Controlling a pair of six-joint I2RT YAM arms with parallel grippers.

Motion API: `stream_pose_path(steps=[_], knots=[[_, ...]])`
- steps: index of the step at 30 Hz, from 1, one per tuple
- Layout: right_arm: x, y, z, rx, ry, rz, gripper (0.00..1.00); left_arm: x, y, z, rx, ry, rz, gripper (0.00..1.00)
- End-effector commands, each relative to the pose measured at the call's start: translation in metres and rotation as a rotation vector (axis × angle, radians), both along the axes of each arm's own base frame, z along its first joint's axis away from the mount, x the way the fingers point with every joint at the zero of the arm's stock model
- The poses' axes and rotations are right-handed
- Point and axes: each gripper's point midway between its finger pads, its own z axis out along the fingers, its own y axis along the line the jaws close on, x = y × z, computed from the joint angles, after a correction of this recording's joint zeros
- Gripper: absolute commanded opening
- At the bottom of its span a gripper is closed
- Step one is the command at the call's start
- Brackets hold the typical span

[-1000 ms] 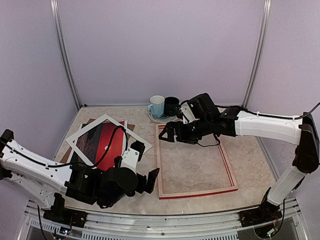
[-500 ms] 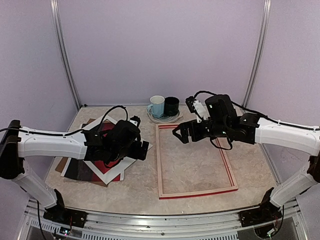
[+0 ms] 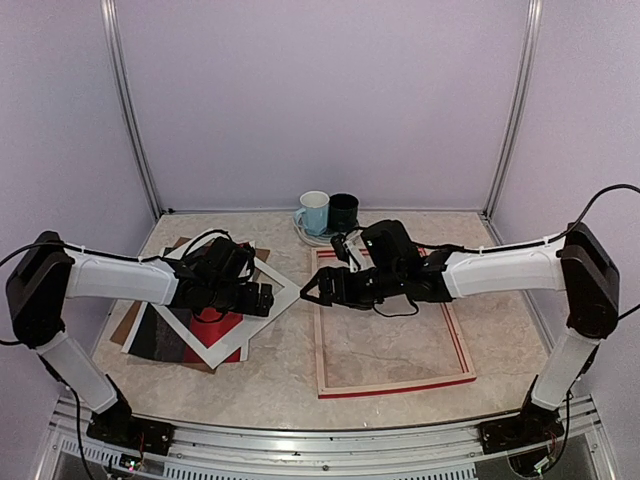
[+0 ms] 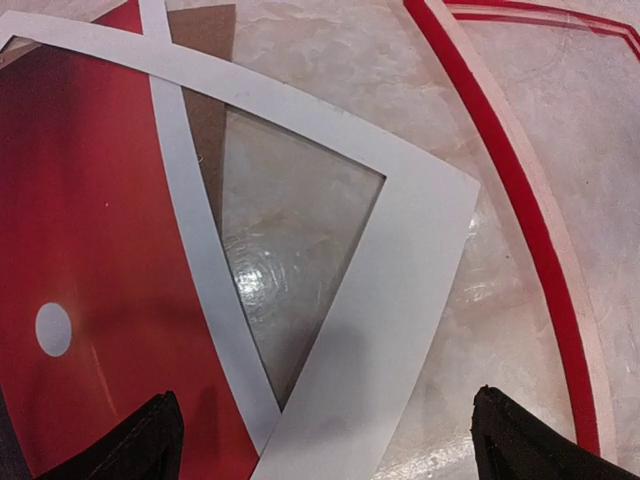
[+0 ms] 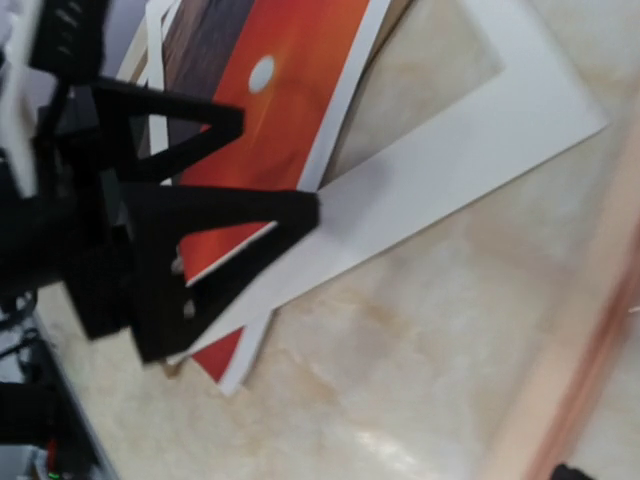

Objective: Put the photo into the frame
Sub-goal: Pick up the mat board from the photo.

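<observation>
The photo (image 3: 218, 326), red sky with a white sun, lies at the left under a skewed white mat (image 3: 272, 297). In the left wrist view the photo (image 4: 90, 250) fills the left side, and the mat (image 4: 400, 290) crosses it. My left gripper (image 3: 257, 298) hovers open over the mat's right corner, its fingertips (image 4: 150, 440) wide apart with nothing between them. The frame (image 3: 395, 385) lies flat at centre right, red front down, and its edge (image 4: 520, 200) shows red. My right gripper (image 3: 318, 290) hangs open over the frame's left rail, facing the photo (image 5: 270, 80) and the mat (image 5: 480, 130).
A pale blue mug (image 3: 315, 212) and a black mug (image 3: 343, 211) stand on a plate (image 3: 325, 239) at the back, just beyond the frame. A brown backing board (image 3: 128, 326) sticks out from under the photo at the left. Purple walls enclose the table.
My left arm has swung from the near edge out over the photo and mat. My right gripper has moved left, from the frame's far side to its left rail.
</observation>
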Motion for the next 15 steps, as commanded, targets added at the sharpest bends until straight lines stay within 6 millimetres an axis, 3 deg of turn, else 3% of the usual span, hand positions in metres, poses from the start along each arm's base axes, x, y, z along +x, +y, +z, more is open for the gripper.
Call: stream_pose_path(steps=[1,7,15], knots=[[-0.008,0.039,0.012,0.126,0.138,0.011,0.99,0.007,-0.024,0.008,-0.138,0.007,-0.081,0.99],[-0.017,0.082,-0.013,0.175,0.273,-0.011,0.99,0.01,-0.01,0.0,-0.214,0.045,-0.028,0.99],[-0.022,0.118,-0.056,0.176,0.442,-0.037,0.99,0.008,0.026,0.012,-0.34,0.012,0.127,0.99]])
